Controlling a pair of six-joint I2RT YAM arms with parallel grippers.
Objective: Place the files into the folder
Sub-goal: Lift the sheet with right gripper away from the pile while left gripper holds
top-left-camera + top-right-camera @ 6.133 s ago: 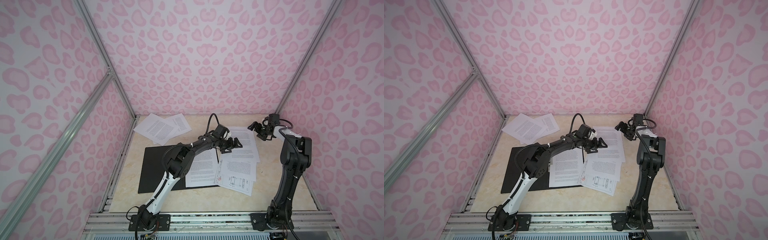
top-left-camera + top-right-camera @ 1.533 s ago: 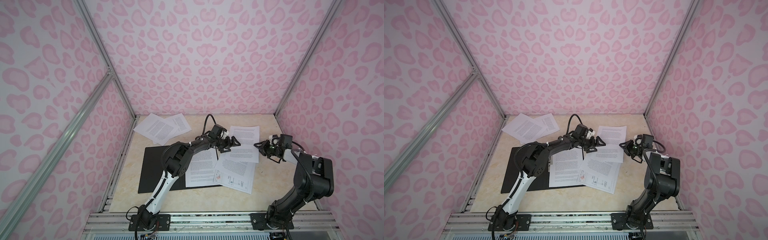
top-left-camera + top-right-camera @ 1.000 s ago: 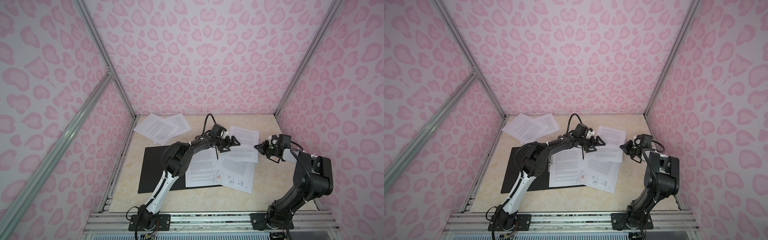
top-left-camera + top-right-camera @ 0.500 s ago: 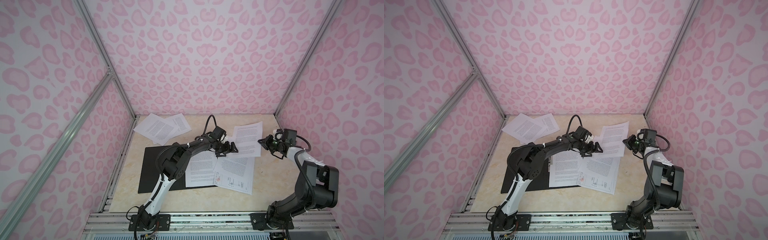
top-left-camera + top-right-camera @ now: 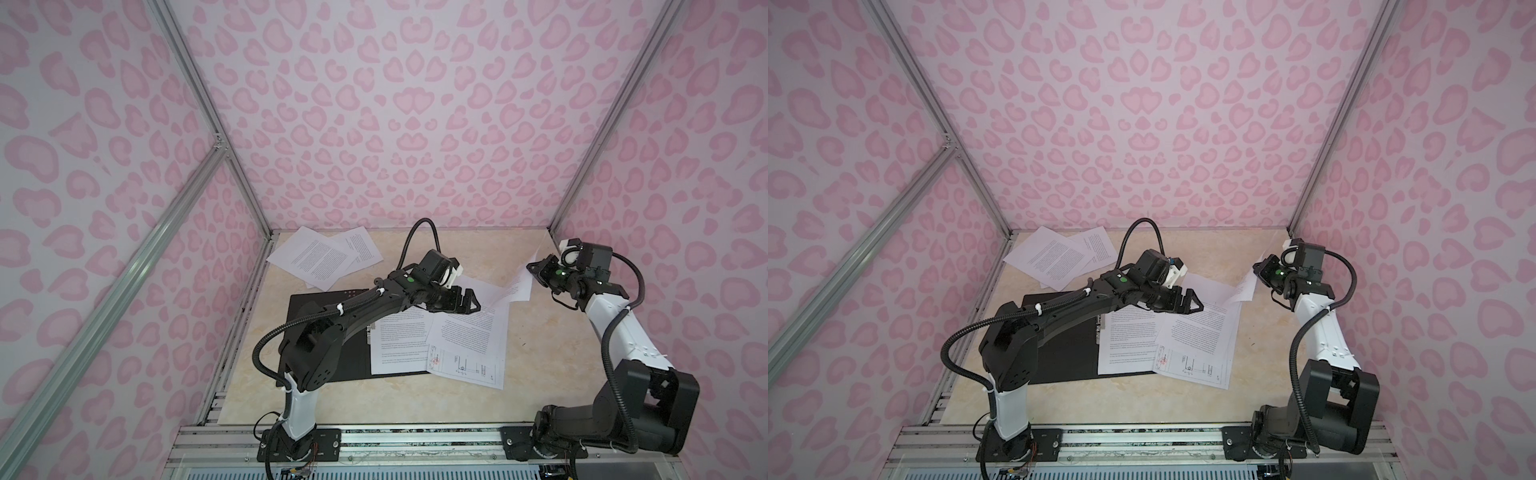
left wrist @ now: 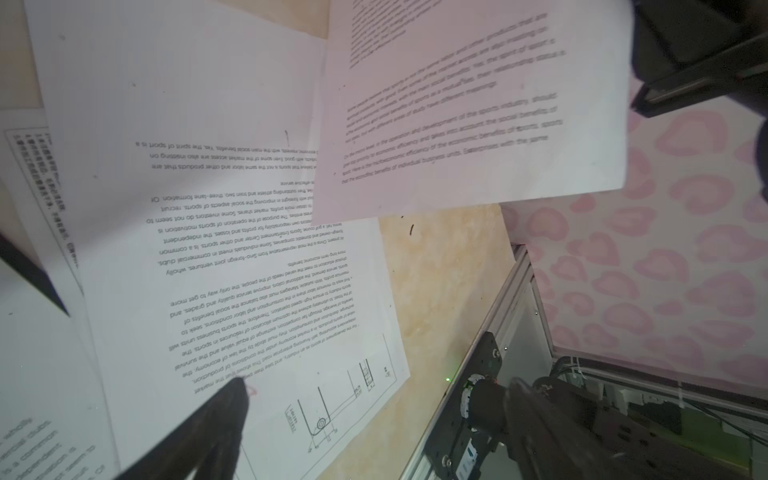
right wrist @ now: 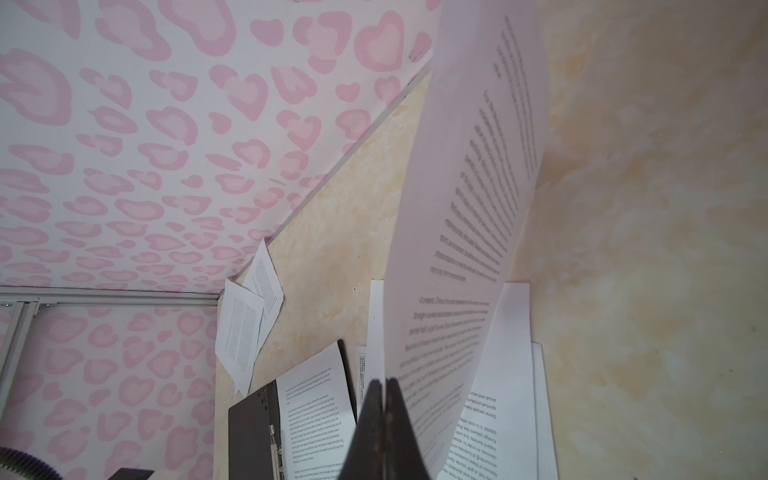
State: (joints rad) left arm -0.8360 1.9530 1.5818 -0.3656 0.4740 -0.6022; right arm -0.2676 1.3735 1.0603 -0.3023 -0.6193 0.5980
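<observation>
Walls (image 5: 395,124) of pink hearts enclose a beige tabletop (image 5: 536,374); right gripper (image 7: 384,386) pinches a sheet (image 7: 469,208), left gripper (image 5: 469,302) seemingly spread wide.

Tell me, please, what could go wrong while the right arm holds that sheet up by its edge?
1. The right fingers pinch only the edge of the lifted sheet, which hangs curved; it may slip out or crease.
2. Its lower end hangs close to the open left fingers and the pile with the drawing sheet; a swing toward the folder could snag or drag those pages.
</observation>
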